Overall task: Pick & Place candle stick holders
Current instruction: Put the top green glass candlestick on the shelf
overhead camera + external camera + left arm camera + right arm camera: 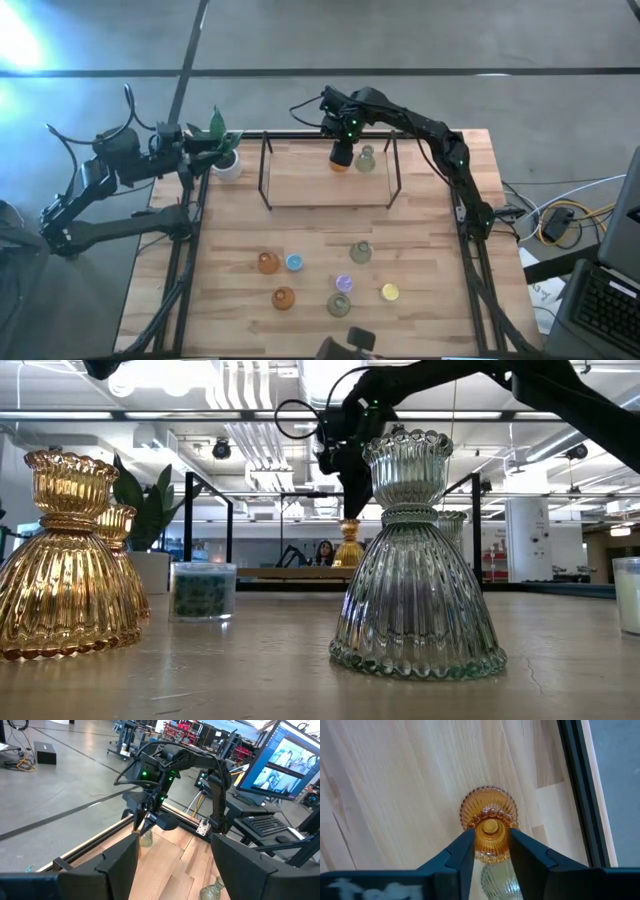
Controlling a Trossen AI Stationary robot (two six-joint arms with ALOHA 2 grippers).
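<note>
Surface (430, 215): raised shelf (300, 180) at far edge. Right end effector (490, 851) directly above amber holder (489, 815), upright on shelf beside green holder (366, 159). Fingers straddle neck, slightly parted, grip uncertain. Holder axis vertical. Left end effector (172, 862) open, empty, near plant (220, 140).

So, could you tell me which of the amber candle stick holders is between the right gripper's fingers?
The amber holder on the raised shelf, beside the olive-green holder. The right gripper straddles its neck; the other two amber holders stand untouched on the table's front half.
</note>
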